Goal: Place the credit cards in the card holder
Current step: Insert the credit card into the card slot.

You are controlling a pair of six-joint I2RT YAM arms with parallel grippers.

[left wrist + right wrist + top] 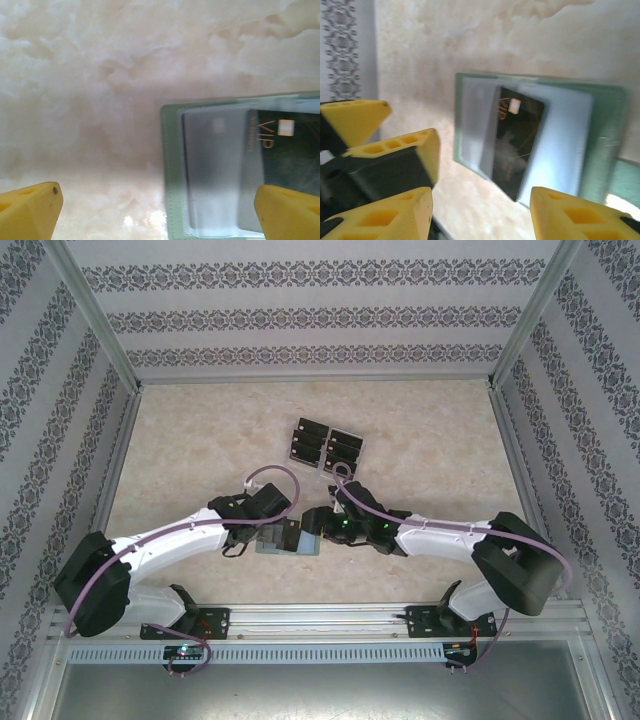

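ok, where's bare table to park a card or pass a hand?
Free: table left of the credit cards out to the left wall; likewise right of them to the right wall; a strip between them and the back wall. Crowded: near centre, where left arm and right arm meet with jaws over the card holder.

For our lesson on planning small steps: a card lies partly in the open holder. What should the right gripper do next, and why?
Probably nudge the card deeper into the holder. Its marked end lies bare outside the frosted pocket, so it looks only half inserted, and the right gripper hangs open and empty close by.
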